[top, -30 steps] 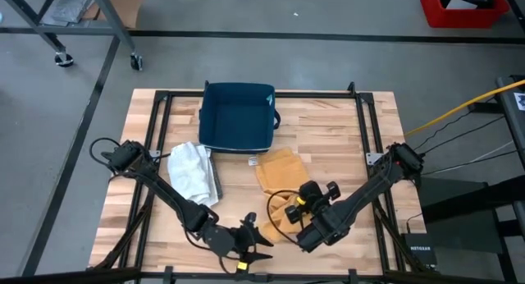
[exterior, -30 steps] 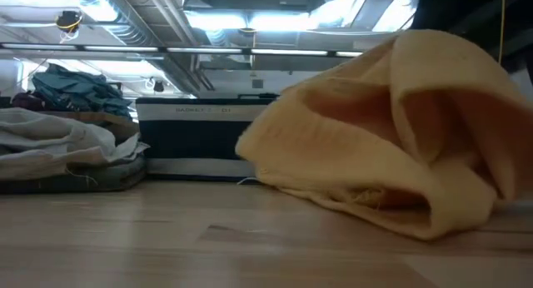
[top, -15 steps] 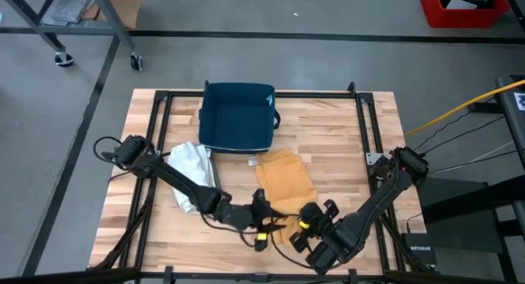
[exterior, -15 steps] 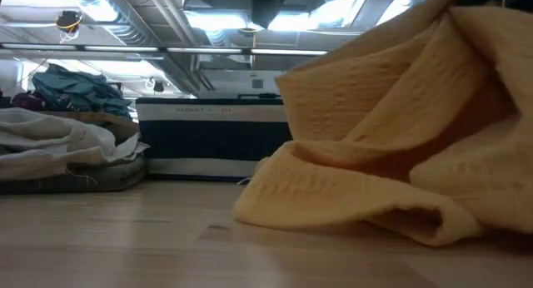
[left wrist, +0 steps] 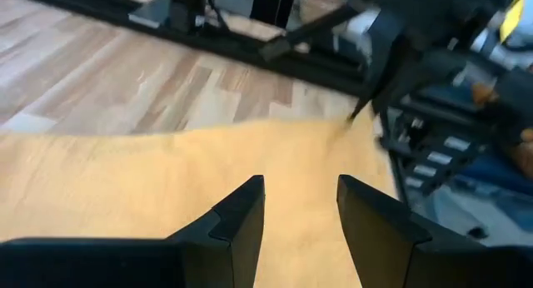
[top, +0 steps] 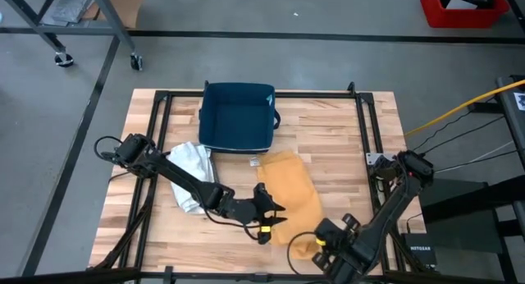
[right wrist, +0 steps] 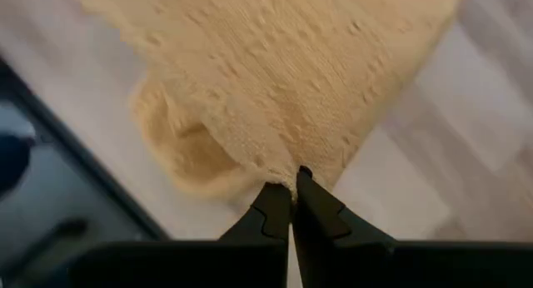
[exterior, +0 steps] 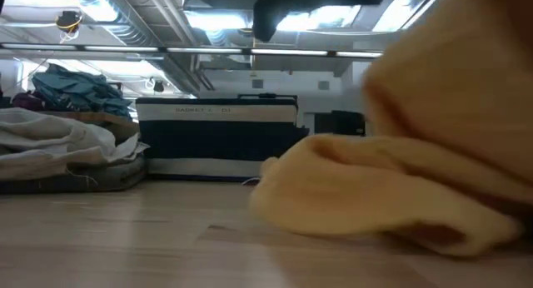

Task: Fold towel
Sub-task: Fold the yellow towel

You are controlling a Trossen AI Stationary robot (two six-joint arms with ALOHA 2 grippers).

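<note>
Spanning room: grey concrete floor (top: 328,62) around pale wooden slatted table (top: 328,136).
Near edge: right gripper (right wrist: 293,192) pinching yellow waffle-weave towel (top: 291,194).
Left gripper (left wrist: 300,209): spread over towel.

Legible text — "NETGEAR" on the black box, "BASKET" on the bin

Yellow towel (top: 292,195), waffle-textured, lying near the table's centre, stretched from about 12 o'clock, just short of the bin, toward 5 o'clock at the near edge. Upper part flat and roughly rectangular; lower end bunched into a rumpled fold, one corner pulled toward 5 o'clock. In the low view (exterior: 416,180), a soft mound resting on the wood, rising at 3 o'clock.
</note>
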